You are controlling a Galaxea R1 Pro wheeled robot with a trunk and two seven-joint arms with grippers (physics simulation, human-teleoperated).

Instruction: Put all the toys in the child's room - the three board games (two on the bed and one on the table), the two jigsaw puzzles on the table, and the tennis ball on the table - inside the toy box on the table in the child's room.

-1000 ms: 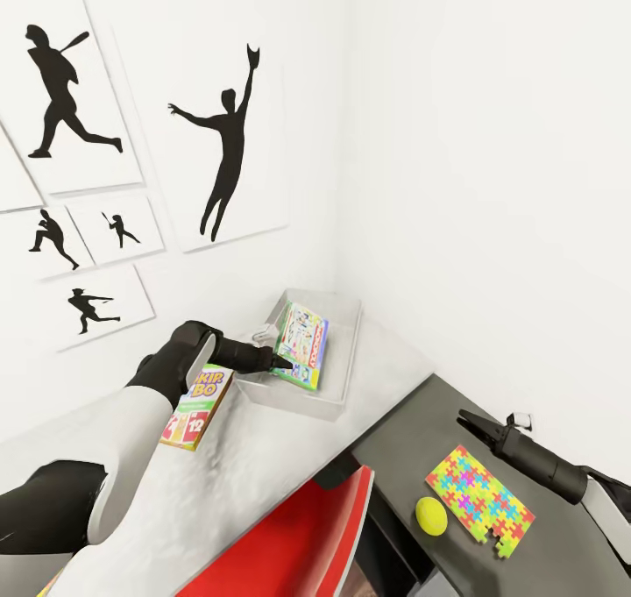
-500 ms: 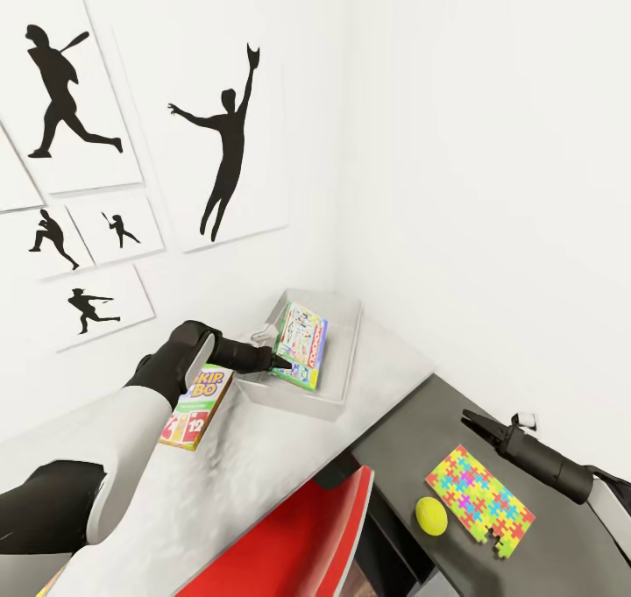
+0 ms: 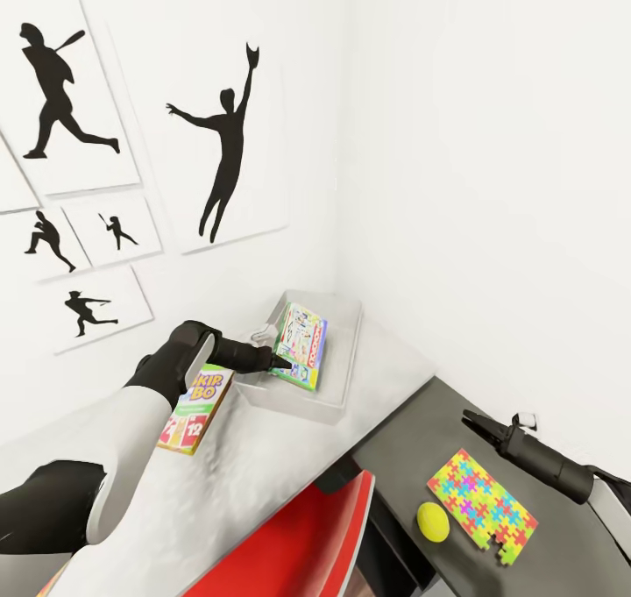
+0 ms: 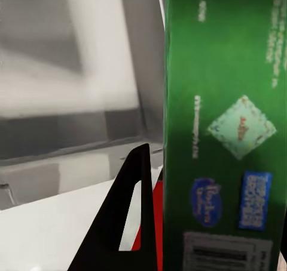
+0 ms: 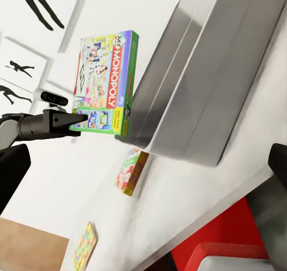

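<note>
Head view: a Monopoly box (image 3: 300,345) is held upright on edge at the near left rim of the grey toy box (image 3: 342,378), with the left gripper (image 3: 282,360) clamped on its lower corner. From the right wrist view the box's lower edge is seen level with the bin's rim rather than resting inside, so the step in hand is judged to be the lowering of this board game into the bin. The next move would call for the game to be carried further over the cavity and tilted flat before the jaws are opened; otherwise it could tip back onto the white table (image 3: 263,474).

One Skip-Bo box (image 3: 195,408) lies flat on the table just left of the bin, partly hidden by the left forearm. On the lower dark cabinet (image 3: 412,439) to the right, one whole jigsaw puzzle (image 3: 480,502) is seen, with one tennis ball (image 3: 432,521) just beside its near left corner. A second puzzle-patterned slab (image 5: 85,245) is seen in the right wrist view at the table's near left end. The right gripper (image 3: 467,419) hovers over the cabinet beyond the puzzle, carrying nothing; whether its jaws are parted cannot be told. A red chair (image 3: 307,536) stands at the table's near edge.
</note>
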